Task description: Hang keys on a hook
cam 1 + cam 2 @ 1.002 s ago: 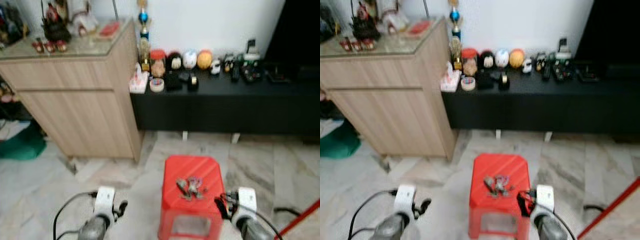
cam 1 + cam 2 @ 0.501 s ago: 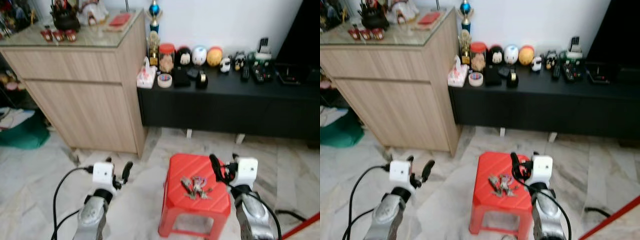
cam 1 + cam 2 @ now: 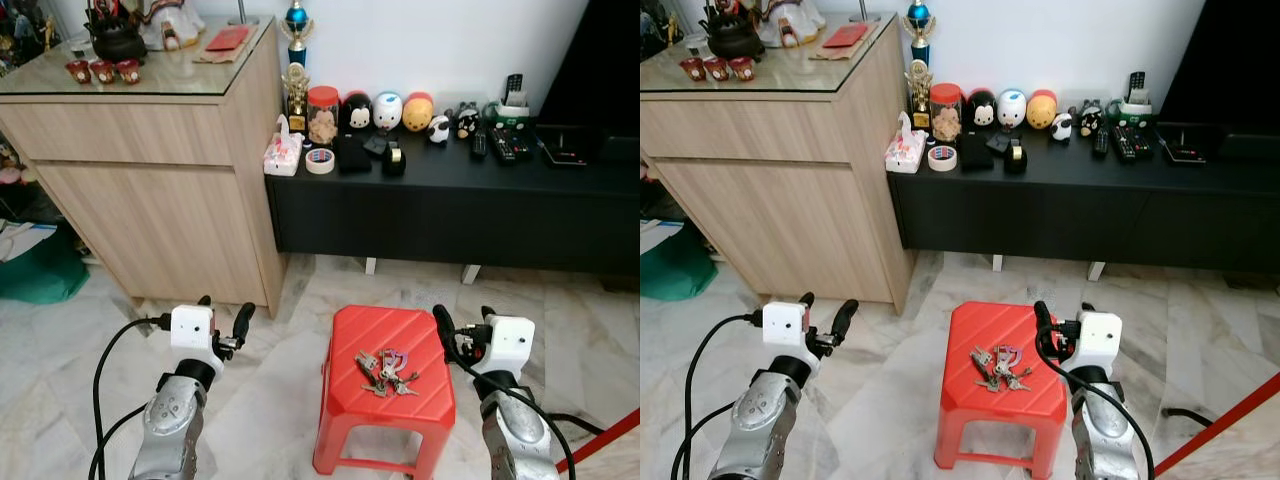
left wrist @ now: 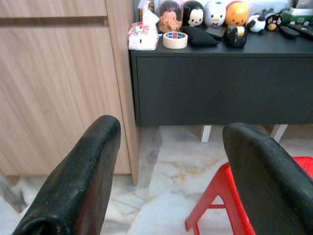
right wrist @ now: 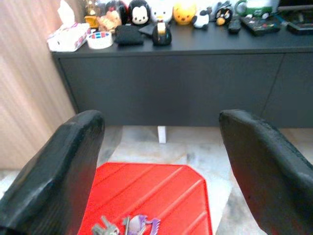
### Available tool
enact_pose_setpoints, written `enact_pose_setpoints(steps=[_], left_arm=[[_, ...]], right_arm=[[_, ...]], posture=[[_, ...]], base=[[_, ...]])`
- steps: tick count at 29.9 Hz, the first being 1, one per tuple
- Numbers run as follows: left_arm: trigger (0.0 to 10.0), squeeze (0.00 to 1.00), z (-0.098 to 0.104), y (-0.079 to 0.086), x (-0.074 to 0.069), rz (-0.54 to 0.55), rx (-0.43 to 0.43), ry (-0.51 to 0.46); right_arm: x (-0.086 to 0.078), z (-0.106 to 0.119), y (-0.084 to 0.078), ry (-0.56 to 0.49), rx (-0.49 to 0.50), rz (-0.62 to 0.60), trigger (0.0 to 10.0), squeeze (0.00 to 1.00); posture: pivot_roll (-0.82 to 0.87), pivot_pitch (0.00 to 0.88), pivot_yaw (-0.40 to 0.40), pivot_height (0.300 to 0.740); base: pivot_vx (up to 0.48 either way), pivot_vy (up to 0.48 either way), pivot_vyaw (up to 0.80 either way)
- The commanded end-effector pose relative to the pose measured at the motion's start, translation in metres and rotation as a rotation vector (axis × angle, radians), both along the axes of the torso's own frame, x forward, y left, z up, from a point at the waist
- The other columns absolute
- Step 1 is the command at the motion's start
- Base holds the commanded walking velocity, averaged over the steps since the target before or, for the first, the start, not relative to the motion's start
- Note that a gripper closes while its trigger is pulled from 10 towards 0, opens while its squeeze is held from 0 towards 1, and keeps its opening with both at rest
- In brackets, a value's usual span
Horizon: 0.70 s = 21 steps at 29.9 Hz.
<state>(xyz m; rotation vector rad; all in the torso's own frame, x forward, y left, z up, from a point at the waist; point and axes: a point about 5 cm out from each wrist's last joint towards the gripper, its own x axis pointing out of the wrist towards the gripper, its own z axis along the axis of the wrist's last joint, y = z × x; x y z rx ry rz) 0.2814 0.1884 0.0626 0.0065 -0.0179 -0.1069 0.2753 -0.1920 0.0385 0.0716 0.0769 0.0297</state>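
Observation:
A bunch of keys (image 3: 385, 372) with a purple tag lies on top of a red plastic stool (image 3: 362, 332) on the marble floor in front of me. My right gripper (image 3: 463, 322) is open and hovers at the stool's right edge, just right of the keys, with nothing between its fingers. In the right wrist view the keys (image 5: 128, 226) sit low between the two black fingers (image 5: 58, 166). My left gripper (image 3: 224, 312) is open over bare floor, well left of the stool. It points toward the cabinet corner, its fingers (image 4: 78, 181) wide apart.
A tall wooden cabinet (image 3: 150, 170) stands at the back left. A low black console (image 3: 450, 205) along the wall carries figurines, a tape roll (image 3: 320, 160) and remotes. A green bag (image 3: 40, 275) lies far left. A red pole (image 3: 600, 445) crosses the lower right.
The camera shifted and the picture sharpened. Both arms rose from the bottom edge; the right gripper now stands beside the stool top. The keys have not moved on the stool.

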Motion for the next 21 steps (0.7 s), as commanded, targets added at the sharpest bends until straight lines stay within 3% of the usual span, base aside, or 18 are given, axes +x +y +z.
enact_pose_setpoints(steps=[1,8,21], left_arm=[[10.0,0.00,0.0023,0.0036,-0.0006,0.003,0.004,0.000],[10.0,0.00,0.0019,0.0014,0.0009,-0.011,0.006,0.019],[10.0,0.00,0.0005,-0.0061,0.0026,-0.042,0.009,0.049]], right_arm=[[-0.0005,-0.0024,0.0005,0.017,-0.004,-0.001,10.0,0.00],[-0.0018,-0.0003,0.0077,0.022,0.012,0.026,10.0,0.00],[-0.0014,-0.0016,0.0063,0.041,0.013,0.026,10.0,0.00]], posture=[[-0.03,0.032,0.016,0.686],[-0.03,0.019,0.024,0.646],[-0.02,0.031,0.018,0.646]], base=[[0.000,0.000,0.00],[0.000,0.000,0.00],[0.000,0.000,0.00]])
